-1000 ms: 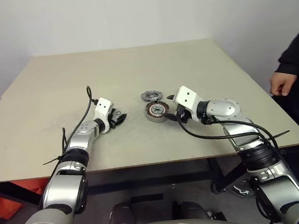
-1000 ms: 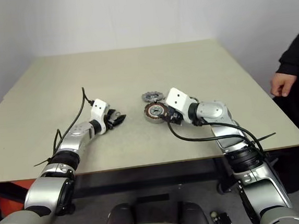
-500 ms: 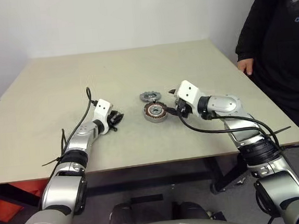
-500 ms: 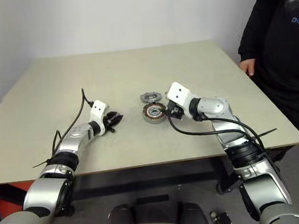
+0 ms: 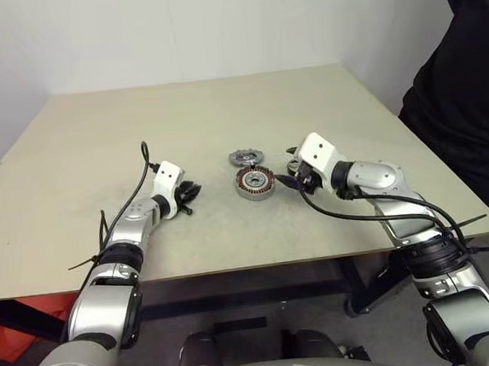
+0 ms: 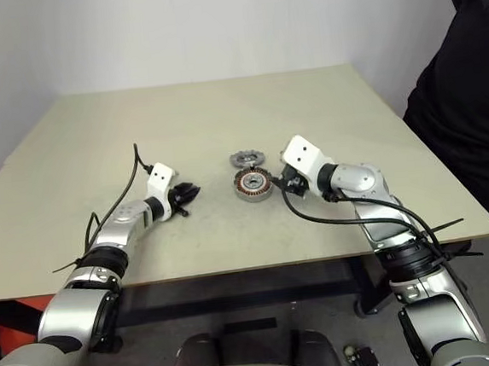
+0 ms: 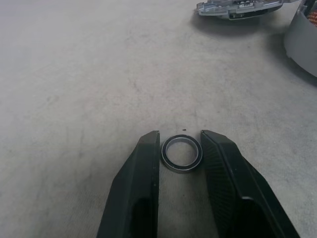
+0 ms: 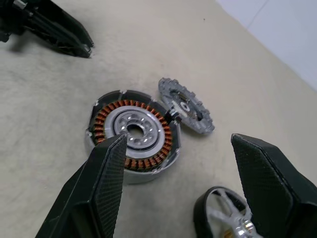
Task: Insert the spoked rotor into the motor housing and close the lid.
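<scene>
Left wrist view has the left hand [image 7: 181,148] clamped on a small metal ring [image 7: 182,153] lying on the bench [image 5: 95,136]. Right hand [image 8: 178,163] is spread wide, holding nothing, to the right of the motor housing [image 8: 132,135]. Lid [image 8: 185,105] touches the housing's rim; spoked rotor [image 8: 225,218] sits just beside it.

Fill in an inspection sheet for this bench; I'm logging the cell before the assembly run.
Surface: beige table, bare apart from parts.
Job's things: motor housing centre; lid just behind it, touching; spoked rotor by the right gripper.
Clutter: small bearing ring.
Grippers: left gripper closed around the ring; right gripper open, empty.
Cables: black leads along both forearms.
Surroundings: person in black at the right edge.
</scene>
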### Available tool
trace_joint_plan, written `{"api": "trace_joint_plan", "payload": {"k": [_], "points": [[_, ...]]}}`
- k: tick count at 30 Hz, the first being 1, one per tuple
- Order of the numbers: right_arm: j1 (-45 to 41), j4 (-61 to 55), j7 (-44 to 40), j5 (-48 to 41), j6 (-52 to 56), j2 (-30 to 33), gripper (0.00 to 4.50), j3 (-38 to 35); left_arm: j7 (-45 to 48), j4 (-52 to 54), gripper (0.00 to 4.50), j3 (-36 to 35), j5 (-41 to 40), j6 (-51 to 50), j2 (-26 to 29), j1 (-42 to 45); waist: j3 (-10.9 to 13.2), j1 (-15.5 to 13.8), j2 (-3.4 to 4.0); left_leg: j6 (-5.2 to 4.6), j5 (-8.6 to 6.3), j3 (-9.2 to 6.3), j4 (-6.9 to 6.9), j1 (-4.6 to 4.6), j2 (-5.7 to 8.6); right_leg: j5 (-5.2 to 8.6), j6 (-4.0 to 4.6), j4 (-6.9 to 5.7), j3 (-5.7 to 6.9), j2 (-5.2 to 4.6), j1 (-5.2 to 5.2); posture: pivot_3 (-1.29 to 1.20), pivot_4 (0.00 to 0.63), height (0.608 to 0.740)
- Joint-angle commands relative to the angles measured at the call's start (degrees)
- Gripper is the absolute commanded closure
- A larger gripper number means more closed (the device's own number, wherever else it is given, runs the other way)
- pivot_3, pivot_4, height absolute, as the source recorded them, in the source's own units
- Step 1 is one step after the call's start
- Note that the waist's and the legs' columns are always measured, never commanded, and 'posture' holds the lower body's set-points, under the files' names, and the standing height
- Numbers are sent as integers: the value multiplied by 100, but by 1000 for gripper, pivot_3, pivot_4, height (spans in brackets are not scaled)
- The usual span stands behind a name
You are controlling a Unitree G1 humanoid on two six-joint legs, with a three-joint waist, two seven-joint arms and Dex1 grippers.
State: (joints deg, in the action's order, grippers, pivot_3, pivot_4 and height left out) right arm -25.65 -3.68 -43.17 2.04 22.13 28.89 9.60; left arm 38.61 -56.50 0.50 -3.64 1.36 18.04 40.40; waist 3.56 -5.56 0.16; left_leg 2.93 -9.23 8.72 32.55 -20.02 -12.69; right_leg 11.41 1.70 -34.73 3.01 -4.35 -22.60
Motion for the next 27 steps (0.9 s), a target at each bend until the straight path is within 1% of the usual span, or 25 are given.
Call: {"api": "trace_joint_plan", "payload": {"k": [1, 5, 7, 9, 12, 15, 20, 23, 27], "points": [[134, -384, 180, -36, 100, 23, 1069, -125, 367, -92, 3173, -25, -50, -161, 34, 131, 0, -8, 0, 0, 0, 0, -1, -1, 1, 0, 0, 2, 0, 0, 0, 0, 0, 740], [625, -800, 195, -68, 308, 81, 1069, -46, 1548, 319, 3173, -157, -586, -790, -38, 334, 1, -55, -2, 0, 0, 0, -14, -7, 9, 0, 0, 10, 0, -7, -2, 0, 0, 740], [976, -1046, 172, -81, 401, 140, 1069, -7, 2003, 395, 3173, -67, -634, -951, -56, 528, 2, -105, -3, -1, 0, 0, -24, -14, 12, 1, 0, 14, 0, -9, -7, 0, 0, 740], [1209, -1205, 216, -55, 482, 154, 1069, 1, 2184, 309, 3173, -2, -579, -946, -97, 761, 4, -173, -6, -1, 0, 0, -30, -29, 12, 1, 2, 17, 0, -8, -23, 0, 0, 740], [1411, -1323, 320, 35, 563, 167, 1069, 29, 2256, 27, 3173, 51, -468, -796, -206, 1159, 5, -191, -6, 0, 0, -1, -29, -51, 12, -4, 10, 15, 0, -9, -43, 0, 0, 740], [1523, -1378, 466, 84, 618, 167, 1069, -20, 2162, -343, 3173, 138, -276, -519, -381, 1578, 5, -210, -7, 0, 0, -1, -26, -46, 15, 3, -2, 16, 0, -11, -37, 0, 0, 740], [1646, -1531, 628, 87, 705, 175, 1069, -58, 2214, -705, 3173, 190, -133, -213, -544, 1872, 5, -204, -7, -1, 0, 0, -31, -35, 31, 5, -8, 16, -1, -22, -32, 0, 0, 740], [1713, -1628, 665, 59, 757, 196, 1069, -74, 2045, -854, 3173, 179, -22, -15, -483, 1879, 6, -211, -8, -1, 0, -3, -34, -40, 30, 7, -9, 16, 1, -21, -35, 0, 0, 740], [1788, -1643, 667, 29, 743, 276, 1069, -127, 1850, -952, 3173, 102, 84, 215, -170, 1706, 6, -215, -8, -2, 0, -4, -33, -43, 35, 7, -9, 17, 1, -25, -35, 0, 0, 740]]}}
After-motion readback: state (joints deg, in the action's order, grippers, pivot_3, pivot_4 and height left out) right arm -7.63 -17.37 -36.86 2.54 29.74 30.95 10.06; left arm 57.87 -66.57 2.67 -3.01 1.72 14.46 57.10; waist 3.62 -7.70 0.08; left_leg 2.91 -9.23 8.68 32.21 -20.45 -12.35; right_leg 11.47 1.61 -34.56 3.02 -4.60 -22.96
